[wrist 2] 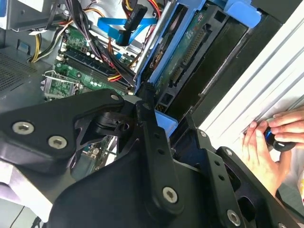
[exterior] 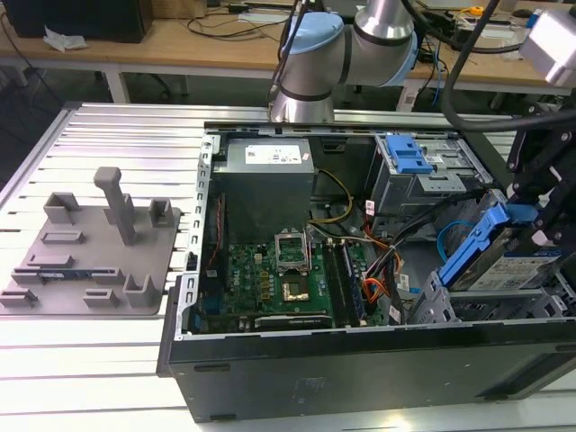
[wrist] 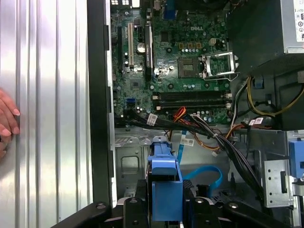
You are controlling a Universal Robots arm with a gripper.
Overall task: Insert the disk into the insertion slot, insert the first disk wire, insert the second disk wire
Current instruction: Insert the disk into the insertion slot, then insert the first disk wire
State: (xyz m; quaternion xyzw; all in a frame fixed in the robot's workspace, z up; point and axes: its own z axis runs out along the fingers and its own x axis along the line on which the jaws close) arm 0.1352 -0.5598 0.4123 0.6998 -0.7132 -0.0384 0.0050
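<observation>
In the exterior view the disk (exterior: 517, 267), silver with a white label in a blue carrier, hangs tilted at the right end of the open computer case. My gripper (exterior: 529, 209) is shut on it. Its lower end is just above the insertion slot (exterior: 441, 306), a grey perforated cage in the case's near right corner. In the first wrist view the blue carrier (wrist: 164, 183) sits between my gripper (wrist: 164, 205) fingers, over the grey cage metal (wrist: 127, 164). The second wrist view shows the disk (wrist 2: 187, 61) edge-on. A loose blue flat wire (wrist: 209, 173) lies beside the cage.
The motherboard (exterior: 279, 274), the grey power supply (exterior: 265, 171) and a cage with a blue latch (exterior: 409, 157) share the case. A bundle of black and coloured cables (wrist: 209, 133) crosses near the slot. A person's hand (wrist 2: 266, 145) rests on the ribbed table beside the case. A grey fixture plate (exterior: 90, 252) lies on the exterior view's left.
</observation>
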